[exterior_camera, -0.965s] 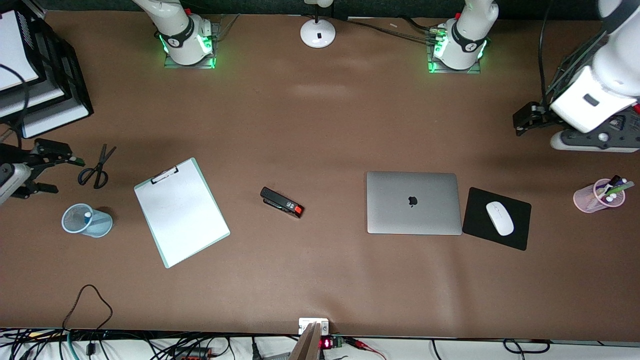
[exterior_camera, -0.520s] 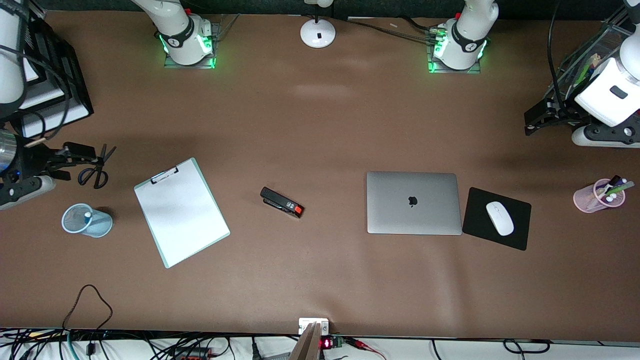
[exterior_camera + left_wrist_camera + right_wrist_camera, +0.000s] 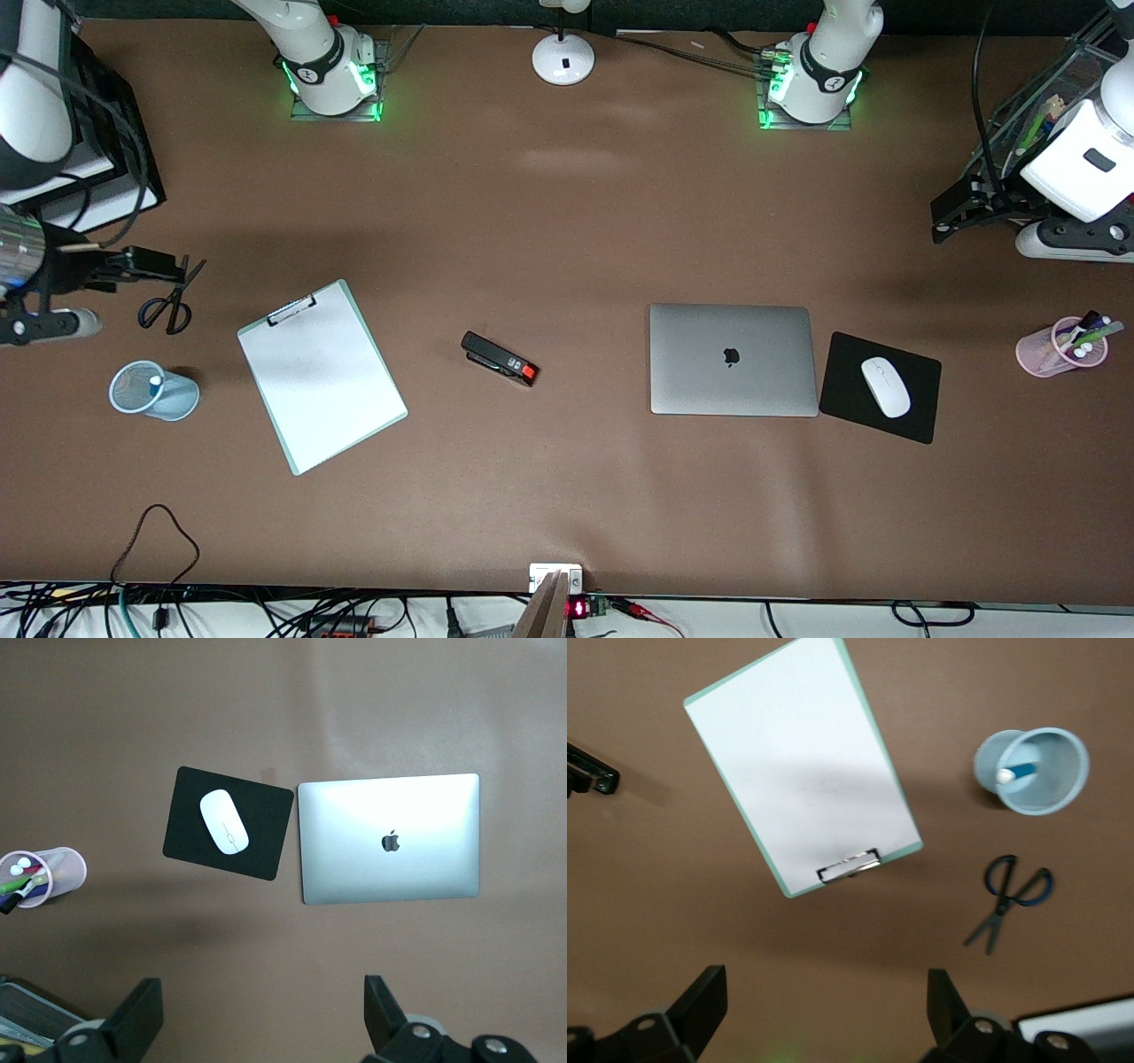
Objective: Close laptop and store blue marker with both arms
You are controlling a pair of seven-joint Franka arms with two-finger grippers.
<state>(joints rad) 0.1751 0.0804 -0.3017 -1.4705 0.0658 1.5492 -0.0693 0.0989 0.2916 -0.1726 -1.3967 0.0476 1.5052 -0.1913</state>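
Observation:
The laptop [image 3: 733, 359] lies shut, lid up with the dark logo showing, toward the left arm's end of the table; it also shows in the left wrist view [image 3: 390, 839]. The blue marker [image 3: 156, 382] stands in a light-blue mesh cup [image 3: 152, 391] toward the right arm's end; the right wrist view shows the marker [image 3: 1017, 773] inside the cup [image 3: 1032, 771]. My left gripper [image 3: 943, 215] is open and empty, high over the table's end [image 3: 263, 992]. My right gripper [image 3: 151, 264] is open and empty, over the scissors [image 3: 826, 983].
A clipboard [image 3: 321, 376] and black stapler [image 3: 499, 358] lie mid-table, scissors toward the right arm's end. A white mouse [image 3: 885, 386] sits on a black pad [image 3: 842, 390] beside the laptop. A pink pen cup [image 3: 1059, 347], lamp base [image 3: 563, 59] and black paper trays [image 3: 97, 168] stand around.
The right arm has swung over the table's end, its gripper shifting toward the scissors. The left arm has drawn back a little toward its end. Table objects have not moved.

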